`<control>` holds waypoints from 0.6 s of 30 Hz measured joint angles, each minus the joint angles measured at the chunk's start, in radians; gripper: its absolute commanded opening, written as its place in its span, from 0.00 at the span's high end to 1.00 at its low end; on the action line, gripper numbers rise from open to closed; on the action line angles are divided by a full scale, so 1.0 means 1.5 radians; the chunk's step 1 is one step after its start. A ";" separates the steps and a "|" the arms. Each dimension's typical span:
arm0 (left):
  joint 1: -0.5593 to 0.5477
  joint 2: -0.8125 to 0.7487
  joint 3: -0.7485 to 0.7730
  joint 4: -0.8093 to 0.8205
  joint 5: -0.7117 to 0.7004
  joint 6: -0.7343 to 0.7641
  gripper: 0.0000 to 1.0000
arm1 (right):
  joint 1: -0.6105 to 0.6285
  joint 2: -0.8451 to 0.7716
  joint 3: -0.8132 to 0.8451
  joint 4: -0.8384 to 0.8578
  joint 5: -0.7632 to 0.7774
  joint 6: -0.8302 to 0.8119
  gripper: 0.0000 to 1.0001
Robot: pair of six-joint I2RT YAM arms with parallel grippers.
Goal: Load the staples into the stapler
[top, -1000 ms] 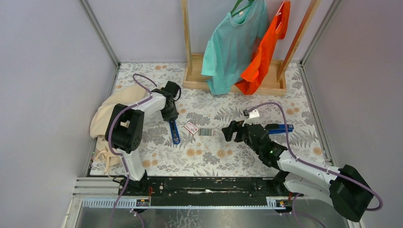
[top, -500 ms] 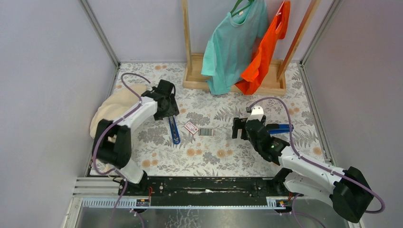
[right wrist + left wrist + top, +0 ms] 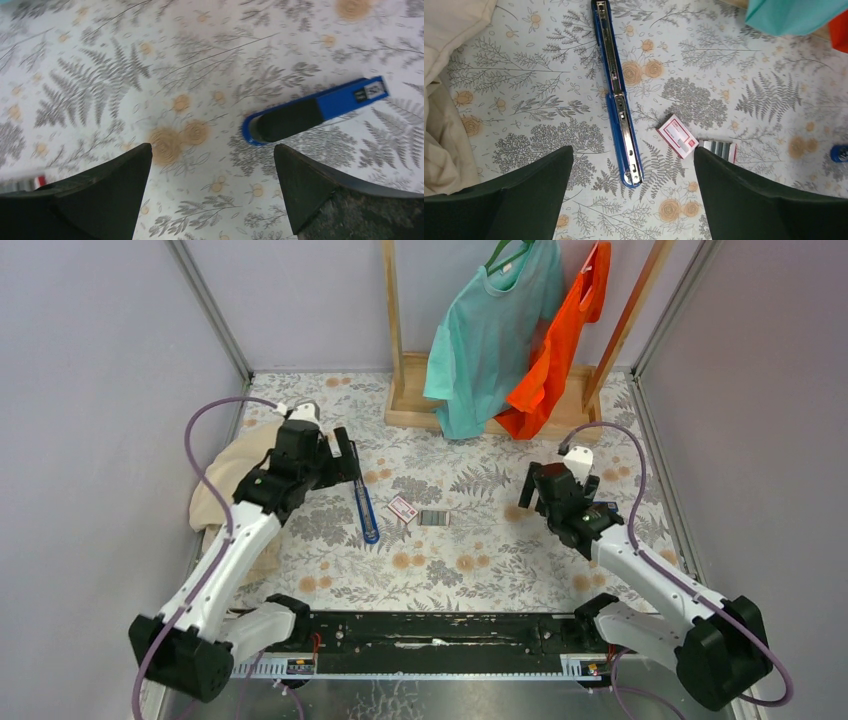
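A long blue stapler (image 3: 366,512) lies folded open and flat on the floral tabletop, its metal channel facing up (image 3: 618,95). The staples (image 3: 433,518), a small silvery-grey block (image 3: 720,150), lie to its right. A red-and-white box (image 3: 402,508) sits between the two. My left gripper (image 3: 345,462) hovers above the stapler's far end, open and holding nothing. My right gripper (image 3: 532,492) is open over bare tabletop (image 3: 212,145), well right of the staples. A second blue-and-black stapler (image 3: 315,110) lies just beyond its fingers.
A cream cloth (image 3: 225,490) is bunched at the left edge. A wooden rack (image 3: 490,412) at the back carries a teal shirt (image 3: 500,330) and an orange one (image 3: 560,350). Grey walls close in both sides.
My left gripper went from nearly shut at the stapler to open and drew back up and to the left. My right arm pulled away to the right from the staples, its jaws opening fully.
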 measured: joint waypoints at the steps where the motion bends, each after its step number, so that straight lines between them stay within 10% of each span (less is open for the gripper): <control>1: 0.001 -0.023 -0.010 0.007 0.005 0.005 0.01 | -0.012 0.005 0.007 -0.011 0.007 0.011 0.01; 18: -0.024 -0.239 -0.115 0.076 0.009 0.045 0.00 | -0.219 0.164 0.102 -0.139 -0.011 0.217 0.15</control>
